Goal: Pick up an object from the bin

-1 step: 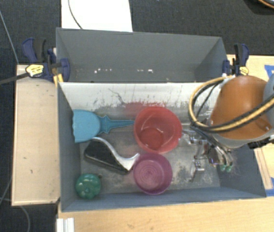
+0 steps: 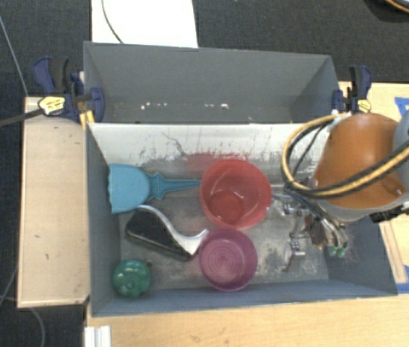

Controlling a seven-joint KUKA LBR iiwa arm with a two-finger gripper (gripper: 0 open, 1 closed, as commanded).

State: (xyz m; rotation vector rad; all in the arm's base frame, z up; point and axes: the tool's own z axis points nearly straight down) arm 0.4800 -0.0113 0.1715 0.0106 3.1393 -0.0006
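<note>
My gripper (image 2: 295, 248) hangs at the right side of the bin, below the orange cover, over bare bin floor with nothing seen between its metal fingers. To its left stands a red cup (image 2: 235, 193), upright with its mouth up. Just below that sits a purple cup (image 2: 227, 258), nearest the gripper on the lower left.
Further left lie a black and white scoop-like tool (image 2: 160, 236), a light blue scoop with a handle (image 2: 136, 187) and a small green ball-shaped thing (image 2: 131, 277) in the lower left corner. The arm and its cables cover the bin's right side.
</note>
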